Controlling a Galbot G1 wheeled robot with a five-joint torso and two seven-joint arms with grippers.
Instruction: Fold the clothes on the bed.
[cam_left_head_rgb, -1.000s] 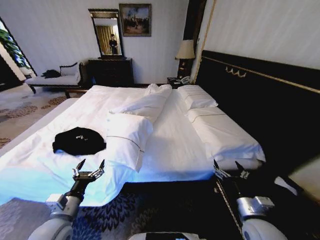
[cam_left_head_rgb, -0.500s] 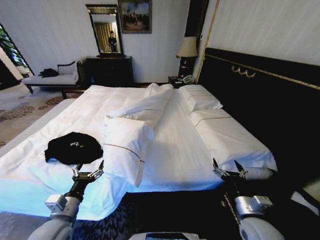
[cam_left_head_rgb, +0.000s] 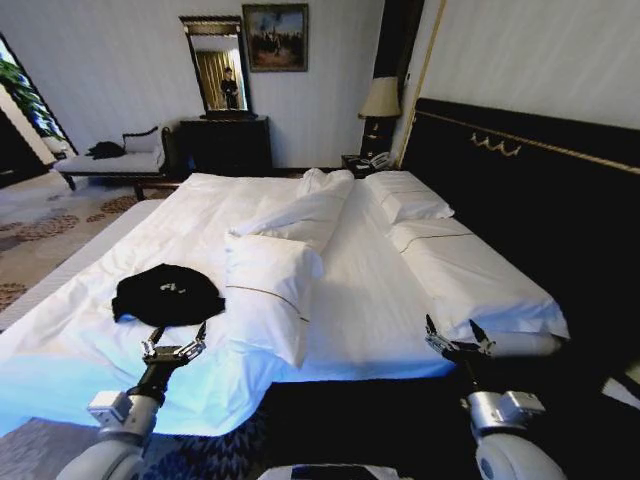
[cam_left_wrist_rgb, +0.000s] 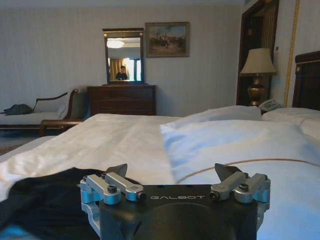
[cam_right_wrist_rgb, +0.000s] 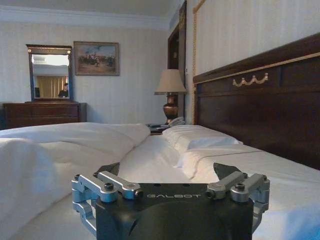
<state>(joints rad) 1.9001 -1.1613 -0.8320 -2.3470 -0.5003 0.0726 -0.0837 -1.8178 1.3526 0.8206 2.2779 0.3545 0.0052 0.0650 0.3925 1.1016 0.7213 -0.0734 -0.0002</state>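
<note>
Left gripper: jaws spread, empty, at the bed edge. Right gripper: likewise, idle. T-shirt: bunched, just beyond the left gripper. Pillow: beside it. Risk: pinching sheet with shirt.

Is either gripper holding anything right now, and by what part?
Nothing is held. The left gripper and right gripper are open, short of the black T-shirt.
</note>
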